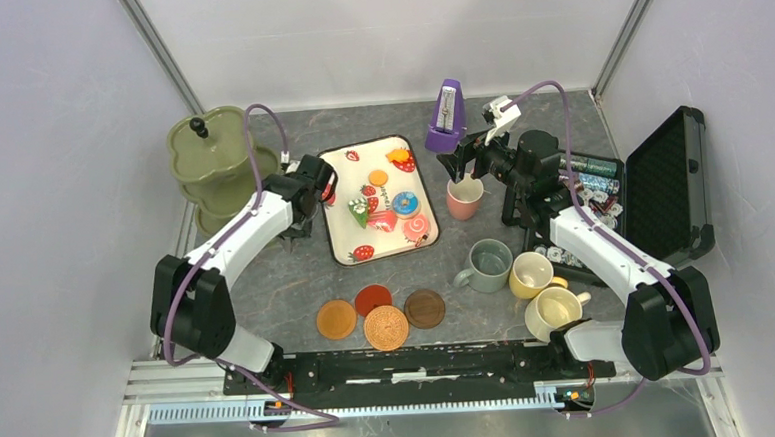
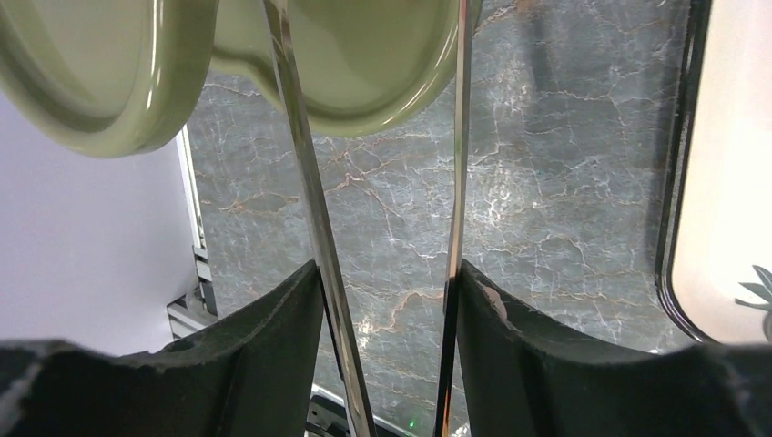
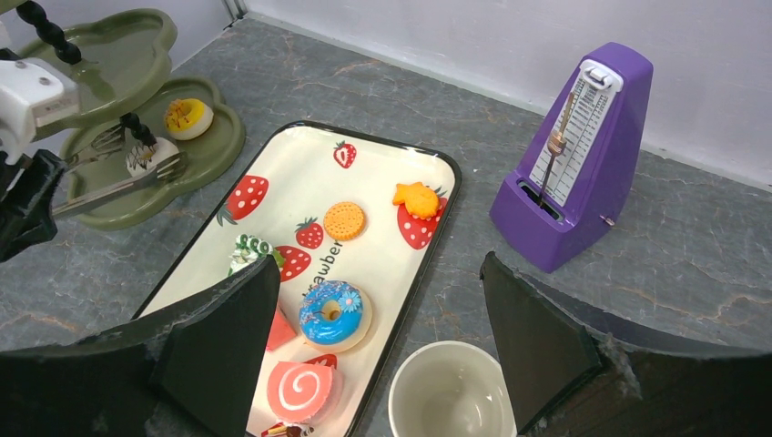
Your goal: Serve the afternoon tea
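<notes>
Marbled desk point(image 1: 297, 283) is bearing a "rawber" tray point(image 3: 291, 173); left end effector point(image 2: 387, 282) is clamping tongs point(image 2: 307, 182), right end effector point(image 3: 378, 264) is gaping.

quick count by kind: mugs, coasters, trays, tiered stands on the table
mugs: 4
coasters: 4
tray: 1
tiered stand: 1
total: 10
</notes>
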{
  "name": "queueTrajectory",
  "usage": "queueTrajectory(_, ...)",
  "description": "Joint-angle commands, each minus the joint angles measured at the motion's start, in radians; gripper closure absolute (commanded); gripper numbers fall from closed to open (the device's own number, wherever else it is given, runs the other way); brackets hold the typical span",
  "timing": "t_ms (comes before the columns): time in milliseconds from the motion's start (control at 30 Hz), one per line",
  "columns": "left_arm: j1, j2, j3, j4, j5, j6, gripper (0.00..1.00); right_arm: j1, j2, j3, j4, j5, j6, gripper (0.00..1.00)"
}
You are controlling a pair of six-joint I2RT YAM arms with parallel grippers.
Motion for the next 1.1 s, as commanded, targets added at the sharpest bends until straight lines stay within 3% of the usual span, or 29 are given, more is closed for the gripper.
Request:
queueTrajectory(0,0.002,-0.081,0.030,-0.006,0.038,0.011,0.41,-0.005,-0.022,-0.002,0.044,-0.009,-0.003,0.11)
queueTrajectory(233,0.001,-0.164,0.045,-0.057,0.130,-0.024,0.42,-0.005,-0.022,-0.003,0.044,-0.010,-0.002,0.11)
queueTrajectory(500,-0.008,-0.285,0.067,-0.097,0.375,-0.078,0.44,-0.005,-0.022,-0.003,0.043,-0.012,0.000,0.11)
queueTrajectory(700,-0.077,-0.321,0.197,-0.093,0.596,-0.120,0.44,-0.005,-0.019,-0.001,0.043,-0.007,0.001,0.11)
queueTrajectory(867,-0.243,-0.240,0.294,-0.077,0.570,-0.132,0.44,-0.005,-0.022,0.001,0.034,0.001,-0.006,0.11)
queueTrajectory(1067,-0.314,-0.118,0.342,-0.027,0.564,-0.108,0.44,-0.005,-0.027,-0.003,0.029,0.019,-0.012,0.10)
